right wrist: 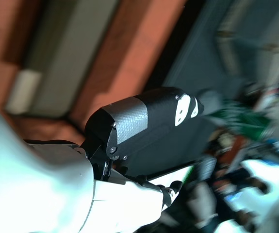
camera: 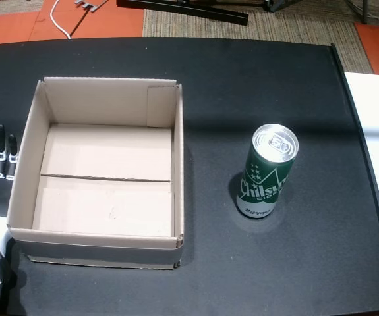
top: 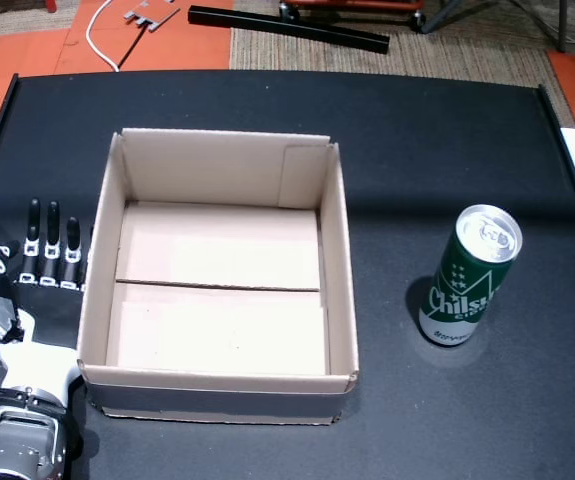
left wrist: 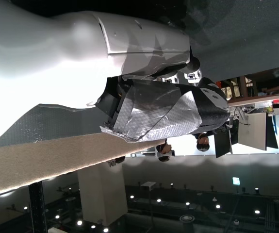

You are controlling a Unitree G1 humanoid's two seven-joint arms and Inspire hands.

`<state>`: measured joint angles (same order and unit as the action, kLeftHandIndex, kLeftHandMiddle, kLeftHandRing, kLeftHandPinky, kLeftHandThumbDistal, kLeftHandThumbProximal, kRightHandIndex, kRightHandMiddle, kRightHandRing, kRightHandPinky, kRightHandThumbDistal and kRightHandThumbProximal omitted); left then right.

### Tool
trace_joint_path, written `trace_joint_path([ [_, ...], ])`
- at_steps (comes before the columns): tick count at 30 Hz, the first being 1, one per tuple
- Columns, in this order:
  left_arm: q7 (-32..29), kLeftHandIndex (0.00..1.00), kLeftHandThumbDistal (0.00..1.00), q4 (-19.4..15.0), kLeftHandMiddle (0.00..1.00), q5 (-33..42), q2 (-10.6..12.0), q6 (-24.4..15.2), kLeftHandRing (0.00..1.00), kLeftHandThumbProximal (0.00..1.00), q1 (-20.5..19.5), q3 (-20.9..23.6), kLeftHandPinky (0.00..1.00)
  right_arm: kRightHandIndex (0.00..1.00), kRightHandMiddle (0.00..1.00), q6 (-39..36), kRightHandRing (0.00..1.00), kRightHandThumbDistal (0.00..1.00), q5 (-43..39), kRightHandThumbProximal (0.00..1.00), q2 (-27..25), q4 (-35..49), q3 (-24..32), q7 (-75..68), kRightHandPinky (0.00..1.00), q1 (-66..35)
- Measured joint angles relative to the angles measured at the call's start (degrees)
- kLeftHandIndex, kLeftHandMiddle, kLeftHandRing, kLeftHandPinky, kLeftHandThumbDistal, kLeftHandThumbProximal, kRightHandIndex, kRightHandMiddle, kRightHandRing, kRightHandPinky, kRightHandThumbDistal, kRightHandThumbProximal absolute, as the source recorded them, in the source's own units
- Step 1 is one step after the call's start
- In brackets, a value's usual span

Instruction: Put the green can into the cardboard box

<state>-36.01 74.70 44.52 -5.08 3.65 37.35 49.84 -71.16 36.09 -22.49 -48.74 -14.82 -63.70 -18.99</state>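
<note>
Right hand [right wrist: 144, 131] blurred in its wrist view, open and empty, left hand [top: 27, 270] flat, fingers spread, beside empty cardboard box [top: 222, 275], green can [top: 467, 275] upright on open tabletop [top: 447, 150], well apart from box.

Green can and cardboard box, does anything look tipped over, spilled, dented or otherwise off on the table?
Nothing stands out. The green can stands upright and sealed on the black table, clear of the cardboard box, with no spill. The box sits open and empty, walls intact. The left robot hand lies flat beside it.
</note>
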Motion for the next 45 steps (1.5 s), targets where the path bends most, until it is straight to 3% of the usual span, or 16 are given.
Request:
trace_joint_path([
  [2, 0.00, 0.44, 0.03, 0.00, 0.43, 0.01, -0.01, 0.25, 0.55, 0.81, 0.06, 0.04, 0.69, 0.93, 1.00, 0.16, 1.00, 0.85, -2.98, 0.54, -0.37, 1.26, 0.68, 6.16, 1.00, 2.97],
  [11, -0.05, 0.45, 0.02, -0.01, 0.42, 0.01, -0.12, 0.83, 0.53, 0.79, 0.13, 0.17, 0.67, 0.96, 1.00, -0.06, 1.00, 0.89, -15.67, 0.59, 2.65, 3.40, 3.49, 27.10, 1.00, 10.06],
  [17, 0.11, 0.45, 0.03, -0.02, 0.43, -0.01, -0.15, 0.81, 0.55, 0.81, 0.09, 0.10, 0.68, 0.97, 1.00, -1.19, 1.00, 0.86, -20.35, 0.57, 5.12, 4.83, 6.77, 35.03, 1.00, 9.72],
  [26, -0.03, 0.46, 0.03, -0.08, 0.43, 0.00, -0.22, 0.80, 0.54, 0.81, -0.02, 0.01, 0.67, 1.00, 1.00, -1.09, 1.00, 0.91, -27.12, 0.58, 6.55, 4.41, 9.45, 46.36, 1.00, 10.19],
  [32, 0.00, 0.45, 0.03, -0.06, 0.43, 0.00, -0.38, 1.02, 0.53, 0.80, -0.02, 0.11, 0.66, 1.00, 1.00, 0.57, 1.00, 1.00, -29.67, 0.58, 7.27, 1.99, 11.84, 52.09, 1.00, 14.96],
  [45, -0.06, 0.46, 0.04, -0.05, 0.42, -0.01, -0.56, 1.07, 0.50, 0.81, 0.06, 0.12, 0.67, 1.00, 1.00, 5.00, 1.00, 1.00, -38.07, 0.63, 7.81, -2.35, 15.89, 65.25, 1.00, 23.79],
])
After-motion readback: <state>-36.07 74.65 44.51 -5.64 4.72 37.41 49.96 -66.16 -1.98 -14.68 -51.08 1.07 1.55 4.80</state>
